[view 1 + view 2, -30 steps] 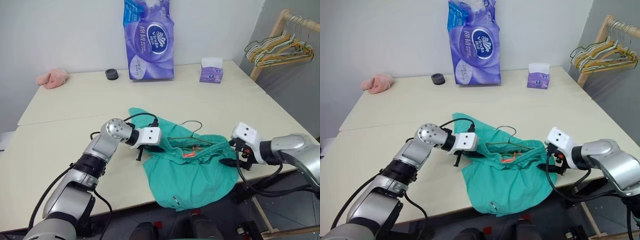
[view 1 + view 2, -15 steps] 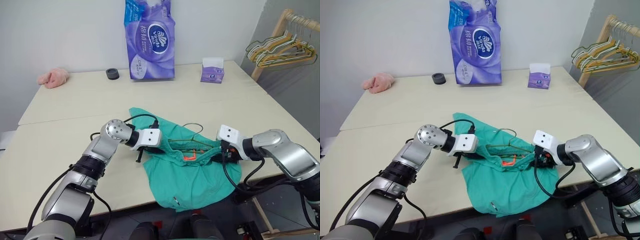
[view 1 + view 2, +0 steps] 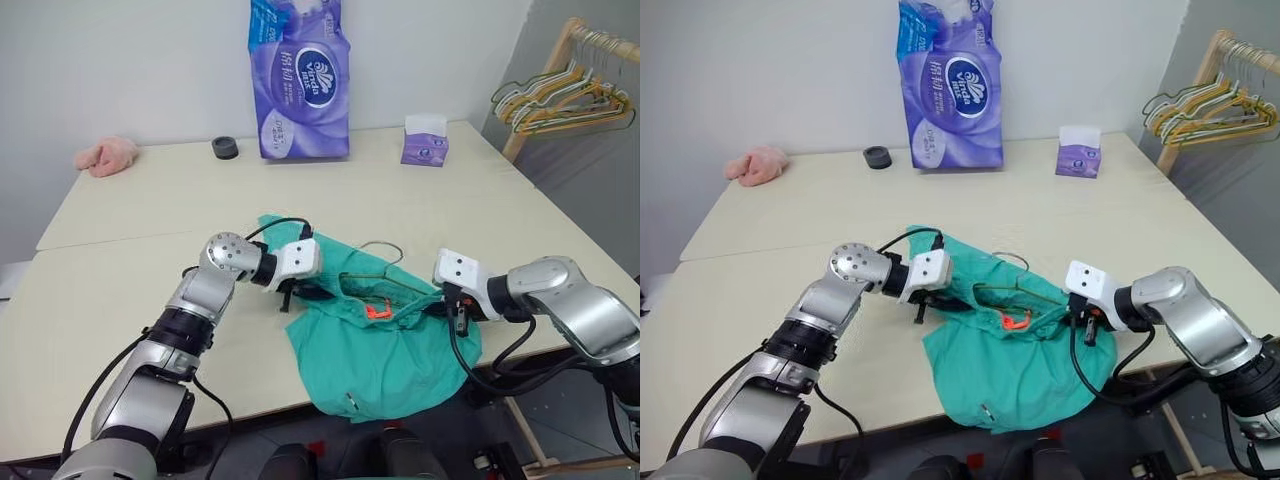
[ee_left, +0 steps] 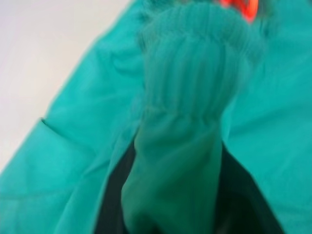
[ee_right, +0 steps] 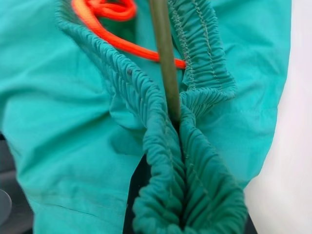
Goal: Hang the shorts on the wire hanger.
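Shorts (image 3: 385, 345) stretched between claws, waistband pinched in right claw (image 3: 447, 308) and left claw (image 3: 300, 292).

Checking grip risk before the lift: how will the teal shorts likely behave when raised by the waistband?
Probably floppy: the shorts already drape over the table edge. Likely light, being thin and wrinkled. The gathered waistband bunches between the right gripper fingers alongside the wire hanger, so it may stretch or slide.

The tall purple plastic pack of tissue rolls (image 3: 298, 80), standing at the far side of the pale surface (image 3: 130, 200), carries a dark blue oval logo with white script reading "Vinda", white Chinese characters to the left of it, and more white characters on its light blue top corner, unreadable.
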